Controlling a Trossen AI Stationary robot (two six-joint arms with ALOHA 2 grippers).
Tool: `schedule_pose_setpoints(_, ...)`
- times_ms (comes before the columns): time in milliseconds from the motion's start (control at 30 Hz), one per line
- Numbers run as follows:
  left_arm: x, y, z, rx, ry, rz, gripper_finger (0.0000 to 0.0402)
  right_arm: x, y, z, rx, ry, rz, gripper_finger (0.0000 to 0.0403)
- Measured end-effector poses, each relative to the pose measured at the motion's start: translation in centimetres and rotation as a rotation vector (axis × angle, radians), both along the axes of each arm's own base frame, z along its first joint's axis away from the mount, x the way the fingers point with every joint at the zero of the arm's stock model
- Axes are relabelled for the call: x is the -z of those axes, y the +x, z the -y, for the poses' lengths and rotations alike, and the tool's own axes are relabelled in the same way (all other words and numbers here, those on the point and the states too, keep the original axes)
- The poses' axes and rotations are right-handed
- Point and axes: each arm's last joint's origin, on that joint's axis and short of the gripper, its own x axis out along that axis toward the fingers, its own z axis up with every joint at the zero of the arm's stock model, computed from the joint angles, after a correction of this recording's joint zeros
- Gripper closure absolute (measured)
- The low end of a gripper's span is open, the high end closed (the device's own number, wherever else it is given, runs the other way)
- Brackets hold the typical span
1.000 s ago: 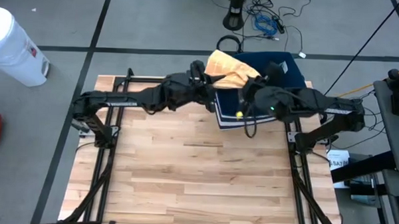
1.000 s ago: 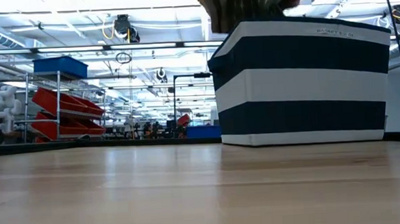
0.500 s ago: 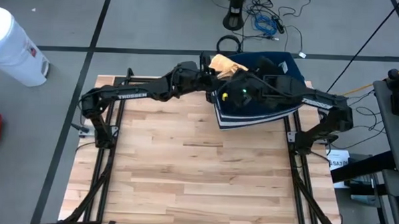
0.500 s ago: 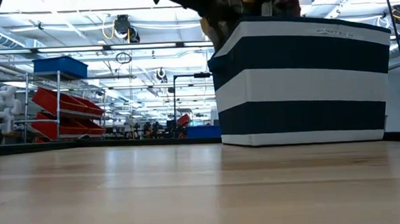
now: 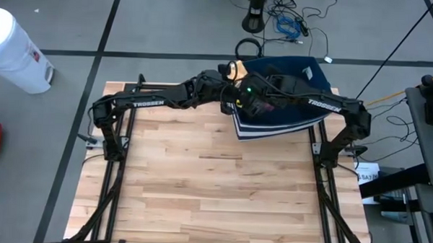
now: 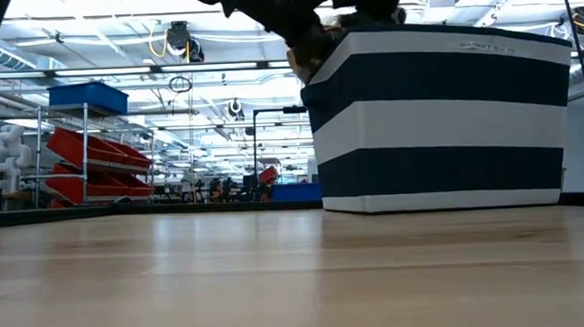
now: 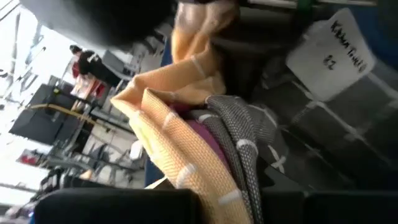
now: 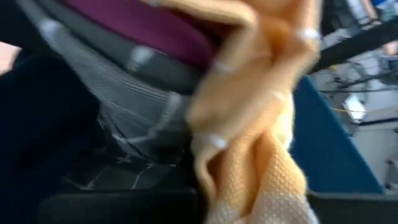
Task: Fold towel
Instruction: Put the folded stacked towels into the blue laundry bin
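The yellow-orange waffle-weave towel (image 7: 186, 155) sits bunched at the far-left corner of the navy-and-white striped fabric bin (image 5: 274, 123), which stands at about one o'clock on the table in the high view. Only a small patch of it (image 5: 235, 69) peeks out there between the two arms. It is held in one bundle with a grey ribbed cloth (image 7: 239, 134) and a purple cloth (image 8: 149, 28), side by side.

Both arms reach in over that corner, most likely lowering the cloths they already hold into the bin. The left gripper (image 5: 224, 82) comes from nine o'clock and the right gripper (image 5: 247, 99) from three o'clock, nearly meeting. Each gripper's fingers are drawn together; the wrist views suggest they pinch the towel, though the contact itself is hidden.

The light wooden plank tabletop (image 5: 200, 179) lies toward six o'clock of the bin. A white cylindrical bucket (image 5: 13, 49) stands on the grey floor at ten o'clock. The low view shows red shelf bins (image 6: 91, 154) in a bright workshop hall behind.
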Motion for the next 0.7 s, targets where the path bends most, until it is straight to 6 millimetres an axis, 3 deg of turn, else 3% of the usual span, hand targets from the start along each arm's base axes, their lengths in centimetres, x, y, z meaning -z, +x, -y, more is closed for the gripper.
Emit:
schedule_pose_setpoints(300, -0.2, -1.9, -0.3, -0.123, 0.077, -0.19, 0.0363, 0.5, 2.5, 0.0, -0.135, 0.085, 0.153, 0.0371)
schedule_pose_setpoints(467, -1.9, -4.2, 0.0, -0.155, 0.022, -0.208, 0.0363, -0.1, 3.5, -0.6, -0.264, 0.15, 0.274, 0.0371)
schedule_pose_setpoints(700, -5.0, -7.9, 1.9, -0.111, -0.057, -0.202, 0.0363, -1.2, 5.0, -2.2, -0.452, 0.183, 0.414, 0.0371)
